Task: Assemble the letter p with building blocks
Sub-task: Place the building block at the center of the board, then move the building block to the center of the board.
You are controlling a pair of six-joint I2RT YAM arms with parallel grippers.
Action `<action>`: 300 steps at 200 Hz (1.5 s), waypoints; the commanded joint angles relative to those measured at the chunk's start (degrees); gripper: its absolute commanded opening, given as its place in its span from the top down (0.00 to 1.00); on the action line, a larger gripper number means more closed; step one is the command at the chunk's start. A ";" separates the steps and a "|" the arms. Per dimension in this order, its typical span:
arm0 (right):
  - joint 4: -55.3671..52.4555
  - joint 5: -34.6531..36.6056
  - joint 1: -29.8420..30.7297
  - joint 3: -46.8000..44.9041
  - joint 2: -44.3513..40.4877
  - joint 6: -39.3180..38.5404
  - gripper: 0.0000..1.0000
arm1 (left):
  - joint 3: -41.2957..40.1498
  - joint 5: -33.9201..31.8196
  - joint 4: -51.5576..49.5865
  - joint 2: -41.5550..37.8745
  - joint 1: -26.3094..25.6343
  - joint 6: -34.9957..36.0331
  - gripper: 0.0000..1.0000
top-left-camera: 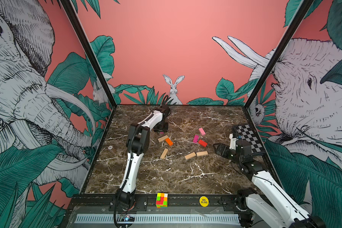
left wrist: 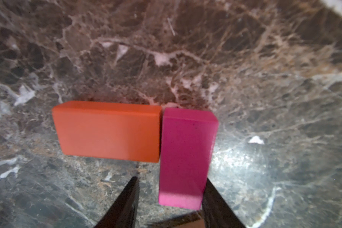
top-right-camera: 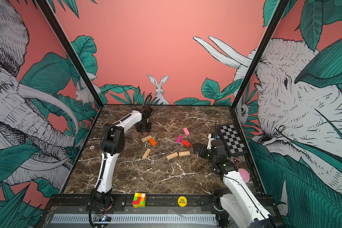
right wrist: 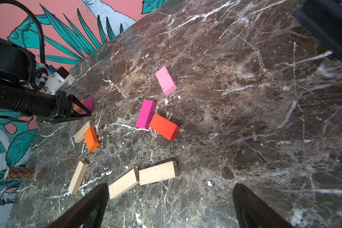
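While open marble spans the near desk (top-left-camera: 166, 177), the far-stretched left pincer (left wrist: 171, 178) stands parted around a magenta block (left wrist: 186, 154) abutting an orange block (left wrist: 109, 130); the right pincer (right wrist: 171, 185) gapes empty.

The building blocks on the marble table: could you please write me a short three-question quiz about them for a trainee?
1. True or false: the right gripper is shut on a block.
2. In the left wrist view, which colour of block lies between the fingers of the left gripper: A orange, B magenta, C tan?
3. How many plain tan blocks lie on the table?
Key: 1 false, it is open and empty; 2 B, the magenta block; 3 four.
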 commanded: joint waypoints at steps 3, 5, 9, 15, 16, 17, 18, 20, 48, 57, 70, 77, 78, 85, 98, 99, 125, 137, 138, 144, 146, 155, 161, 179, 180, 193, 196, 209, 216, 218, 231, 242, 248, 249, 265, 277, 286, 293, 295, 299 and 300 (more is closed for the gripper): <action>1.91 -0.11 0.34 -0.59 -0.51 0.48 0.02 | -4.94 0.48 -1.71 -0.50 0.20 -0.11 0.48; 1.91 -0.11 0.28 -0.60 -0.55 0.48 0.02 | -5.19 0.48 -1.55 -0.63 0.24 -0.13 0.48; 1.91 -0.07 0.31 -0.62 -0.59 0.48 0.02 | -5.81 0.50 -1.33 -0.97 0.20 -0.22 0.48; 1.83 -0.12 0.34 -0.62 -0.68 0.48 0.02 | -6.66 0.55 -1.06 -1.49 0.12 -0.18 0.48; 1.83 -0.13 0.30 -0.63 -0.73 0.48 0.02 | -6.80 0.52 -1.03 -1.53 0.16 -0.20 0.48; 1.87 -0.13 0.28 -0.63 -0.70 0.48 0.02 | -7.00 0.50 -0.97 -1.60 0.13 -0.22 0.48; 1.85 -0.13 0.27 -0.59 -0.74 0.48 0.02 | -7.10 0.53 -0.94 -1.68 0.12 -0.22 0.48; 1.79 -0.14 0.30 -0.56 -0.76 0.48 0.02 | -7.29 0.56 -0.81 -1.84 0.18 -0.18 0.48; 1.55 0.02 0.29 -0.55 -1.21 0.50 0.02 | -10.53 0.81 0.38 -4.00 0.11 -0.14 0.48; 1.50 -0.13 0.30 -0.61 -1.29 0.57 0.02 | -11.29 0.98 0.64 -4.45 -0.02 -0.07 0.48; 1.47 -0.08 0.32 -0.55 -1.46 0.63 0.02 | -12.07 1.20 0.93 -4.74 -0.07 0.12 0.47; 1.36 -0.08 0.28 -0.63 -1.55 0.65 0.02 | -12.20 1.33 0.93 -4.74 -0.11 0.20 0.47; 1.33 -0.11 0.27 -0.63 -1.56 0.65 0.02 | -12.20 1.35 0.93 -4.74 -0.13 0.20 0.47; 1.29 -0.14 0.31 -0.58 -1.70 0.66 0.02 | -12.40 1.51 1.02 -4.87 -0.24 0.34 0.47; 1.02 -0.11 0.31 -0.59 -2.02 0.68 0.02 | -12.84 1.44 1.11 -5.17 -0.50 0.38 0.47; 1.03 -0.08 0.33 -0.61 -2.06 0.67 0.02 | -12.84 1.45 1.11 -5.17 -0.50 0.38 0.47; 0.77 0.02 0.32 -0.63 -2.27 0.68 0.02 | -13.41 1.70 1.63 -5.89 -0.76 0.55 0.47; 0.85 -0.10 0.27 -0.71 -2.19 0.65 0.02 | -12.97 1.76 1.23 -5.80 -0.84 0.65 0.47; 0.85 -0.12 0.27 -0.72 -2.18 0.65 0.02 | -12.94 1.78 1.21 -5.84 -0.85 0.65 0.47; 1.01 -0.18 0.26 -0.70 -2.10 0.65 0.02 | -12.75 1.75 1.11 -5.93 -0.94 0.73 0.46; 1.03 -0.19 0.26 -0.72 -2.09 0.72 0.02 | -12.74 1.81 1.11 -6.00 -0.97 0.74 0.46; 1.12 -0.21 0.28 -0.65 -1.97 0.79 0.02 | -12.79 1.92 1.11 -6.42 -1.13 0.86 0.46; 1.21 -0.22 0.27 -0.64 -1.92 0.76 0.02 | -12.84 1.84 1.11 -6.73 -1.21 0.91 0.45; 1.21 -0.18 0.34 -0.51 -1.75 0.68 0.02 | -12.84 1.53 0.87 -7.93 -1.30 1.17 0.44; 1.21 -0.20 0.30 -0.49 -1.75 0.67 0.02 | -12.88 1.44 0.86 -8.01 -1.30 1.17 0.44; 1.54 -0.22 0.33 -0.33 -1.49 0.66 0.02 | -12.52 0.94 0.60 -8.86 -1.32 1.42 0.43; 1.55 -0.22 0.30 -0.29 -1.44 0.67 0.02 | -12.34 0.85 0.51 -9.06 -1.30 1.51 0.43; 1.58 -0.43 0.28 0.13 -0.92 0.52 0.02 | -11.80 1.03 -0.03 -10.01 -1.38 1.91 0.43; 1.54 -0.49 0.29 0.39 -0.71 0.48 0.02 | -11.90 0.90 -0.11 -10.85 -1.52 2.13 0.43; 1.53 -0.51 0.27 0.46 -0.69 0.43 0.02 | -11.93 0.81 -0.16 -11.10 -1.59 2.21 0.43; 1.54 -0.54 0.27 0.77 -0.51 0.31 0.02 | -12.76 0.15 -0.45 -12.87 -1.90 2.74 0.42; 1.47 -0.50 0.34 1.03 -0.43 0.15 0.02 | -14.15 -0.21 -0.30 -14.85 -2.09 3.12 0.42; 1.36 -0.42 0.32 1.20 -0.42 0.13 0.02 | -15.06 -0.38 -0.25 -15.99 -2.14 3.18 0.42; 1.37 -0.41 0.33 1.20 -0.38 0.13 0.02 | -15.26 -0.39 -0.23 -16.21 -2.16 3.19 0.42; 1.55 -0.70 0.27 1.72 0.14 -0.11 0.02 | -18.20 -0.50 0.20 -19.60 -2.50 3.79 0.42; 1.64 -0.87 0.30 2.06 0.75 -0.38 0.02 | -20.40 -0.55 0.57 -22.36 -3.11 4.36 0.41; 1.80 -1.03 0.29 2.22 1.26 -0.54 0.02 | -21.87 -0.35 0.45 -24.14 -3.76 4.81 0.41; 1.98 -1.24 0.26 2.29 1.59 -0.61 0.02 | -22.66 -0.27 0.22 -25.24 -4.37 4.90 0.41; 1.97 -1.29 0.26 2.40 1.73 -0.69 0.02 | -22.91 -0.28 0.12 -25.58 -4.59 4.86 0.41; 2.07 -1.36 0.29 2.46 1.92 -0.75 0.02 | -23.29 -0.12 -0.15 -26.07 -4.96 4.60 0.41; 2.08 -1.36 0.32 2.49 1.98 -0.79 0.02 | -23.42 -0.04 -0.18 -26.22 -5.11 4.47 0.41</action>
